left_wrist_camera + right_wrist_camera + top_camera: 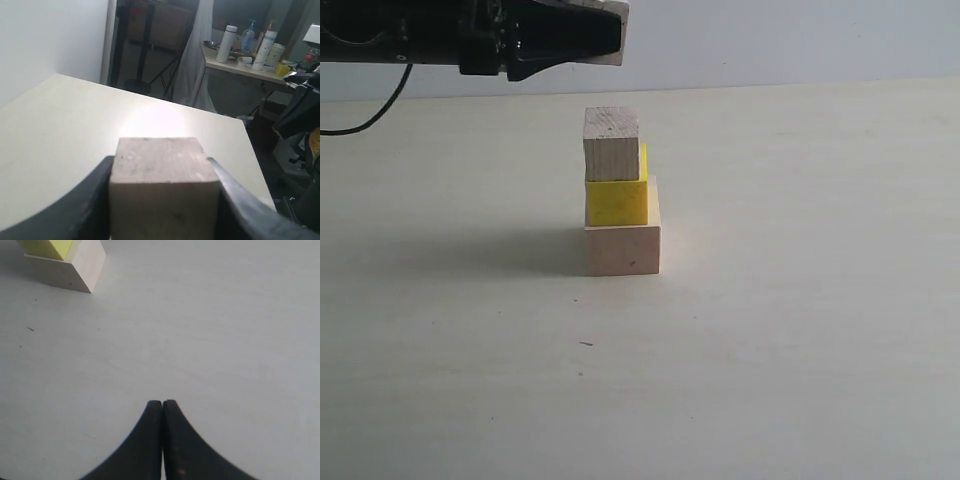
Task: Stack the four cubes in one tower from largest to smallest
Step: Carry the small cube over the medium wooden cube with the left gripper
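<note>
Three cubes make the tower so far: the large cube at the base, the yellow cube on it, and the medium cube on top, set slightly off-square. The last step looks to be in hand: the left tool grasps the small cube, above the tower and a little to its left. The next move calls for centring it over the medium cube and lowering gently. The right tool is clenched and empty, raised and away from the tower. The worktop is pale and matte; beyond it are a white wall and bottles on another worktop
</note>
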`<action>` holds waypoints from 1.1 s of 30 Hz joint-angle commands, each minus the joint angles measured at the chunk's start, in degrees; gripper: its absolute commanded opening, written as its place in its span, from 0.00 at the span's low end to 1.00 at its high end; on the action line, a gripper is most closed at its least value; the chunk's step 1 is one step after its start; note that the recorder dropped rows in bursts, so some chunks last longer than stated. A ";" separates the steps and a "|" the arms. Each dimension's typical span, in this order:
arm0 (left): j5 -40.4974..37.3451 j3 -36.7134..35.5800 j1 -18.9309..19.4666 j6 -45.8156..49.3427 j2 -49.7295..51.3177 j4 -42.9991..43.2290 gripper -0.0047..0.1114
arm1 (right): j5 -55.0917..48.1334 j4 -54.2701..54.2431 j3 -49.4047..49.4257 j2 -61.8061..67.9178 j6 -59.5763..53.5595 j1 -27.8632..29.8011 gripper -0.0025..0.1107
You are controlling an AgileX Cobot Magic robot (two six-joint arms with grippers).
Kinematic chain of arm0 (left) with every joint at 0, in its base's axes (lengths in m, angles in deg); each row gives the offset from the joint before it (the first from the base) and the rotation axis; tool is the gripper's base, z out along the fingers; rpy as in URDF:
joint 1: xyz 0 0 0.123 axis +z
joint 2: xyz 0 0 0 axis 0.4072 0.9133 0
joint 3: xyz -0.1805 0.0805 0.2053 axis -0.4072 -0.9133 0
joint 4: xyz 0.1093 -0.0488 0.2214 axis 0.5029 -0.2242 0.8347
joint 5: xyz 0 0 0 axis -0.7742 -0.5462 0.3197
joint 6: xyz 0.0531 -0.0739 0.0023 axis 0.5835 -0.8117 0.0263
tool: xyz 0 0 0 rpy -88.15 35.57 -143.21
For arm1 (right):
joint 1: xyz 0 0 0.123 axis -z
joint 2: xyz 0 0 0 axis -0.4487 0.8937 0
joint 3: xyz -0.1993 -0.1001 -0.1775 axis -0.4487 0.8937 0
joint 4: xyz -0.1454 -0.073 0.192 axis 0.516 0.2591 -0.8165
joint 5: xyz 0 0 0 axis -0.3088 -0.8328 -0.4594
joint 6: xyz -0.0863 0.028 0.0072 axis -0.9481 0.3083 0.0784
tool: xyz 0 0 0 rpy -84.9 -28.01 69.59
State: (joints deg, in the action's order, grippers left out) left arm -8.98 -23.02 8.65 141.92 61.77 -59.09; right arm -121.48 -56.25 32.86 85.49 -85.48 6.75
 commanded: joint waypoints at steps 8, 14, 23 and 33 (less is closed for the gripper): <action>-0.81 5.36 1.28 2.84 6.99 0.87 0.04 | 0.67 -0.09 0.15 -0.51 -2.59 -0.13 0.02; -0.81 6.55 1.28 4.89 7.56 4.83 0.04 | 1.30 -0.53 0.15 -0.51 -2.59 -0.13 0.02; -0.81 6.55 1.28 9.84 7.56 6.83 0.04 | 1.20 -0.52 0.15 -0.51 -2.72 -0.13 0.02; -0.81 6.55 1.28 10.41 7.56 6.96 0.04 | 1.20 -0.63 0.15 -0.51 -2.72 -0.13 0.02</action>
State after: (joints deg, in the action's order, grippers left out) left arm -9.10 -16.94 9.83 152.04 69.43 -51.58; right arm -121.00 -56.84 32.86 85.49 -87.76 6.75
